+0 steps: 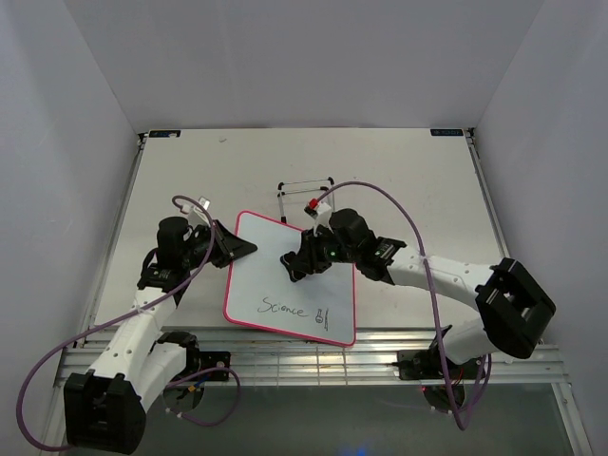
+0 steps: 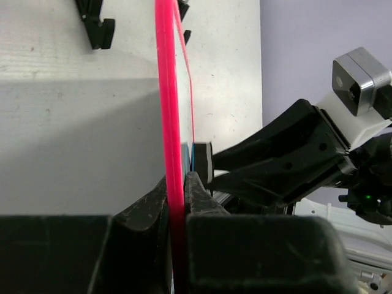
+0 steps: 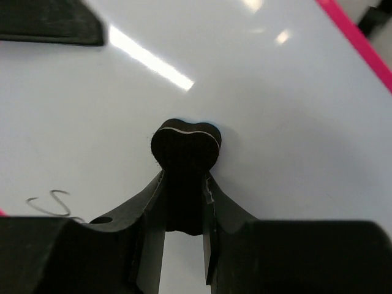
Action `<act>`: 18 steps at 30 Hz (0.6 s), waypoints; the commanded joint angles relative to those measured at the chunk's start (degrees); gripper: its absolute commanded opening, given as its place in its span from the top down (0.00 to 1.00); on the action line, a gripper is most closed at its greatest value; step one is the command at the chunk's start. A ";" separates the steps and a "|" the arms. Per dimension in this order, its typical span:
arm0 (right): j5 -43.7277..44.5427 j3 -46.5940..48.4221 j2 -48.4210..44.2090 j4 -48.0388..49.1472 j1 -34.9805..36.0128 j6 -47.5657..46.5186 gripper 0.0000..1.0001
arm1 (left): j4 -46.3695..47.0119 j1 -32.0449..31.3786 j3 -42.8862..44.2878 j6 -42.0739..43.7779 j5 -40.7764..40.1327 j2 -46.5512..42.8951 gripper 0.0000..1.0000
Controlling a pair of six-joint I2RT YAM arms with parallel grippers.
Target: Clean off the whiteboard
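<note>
Sitting near the whiteboard's front edge, the black "Science" writing is intact, so the erasing is all still to do. The board lies between the arms. The left gripper pinches its pink left rim. The right gripper clamps the eraser, seemingly touching the blank upper area. The wire easel stands beyond.

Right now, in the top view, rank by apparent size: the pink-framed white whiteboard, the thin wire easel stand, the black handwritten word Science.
Largest: pink-framed whiteboard.
Then thin wire easel stand.
Smallest: handwritten word Science.
</note>
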 commanded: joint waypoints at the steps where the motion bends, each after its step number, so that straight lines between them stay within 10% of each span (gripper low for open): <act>1: 15.71 -5.93 -1.57 -4.59 -0.73 1.08 0.92 | 2.84 -0.16 0.43 1.35 -1.40 -1.81 1.00; 18: 11.15 -23.52 2.82 -9.16 -22.61 3.72 0.92 | 2.84 -0.25 0.34 1.70 -1.04 -1.81 1.00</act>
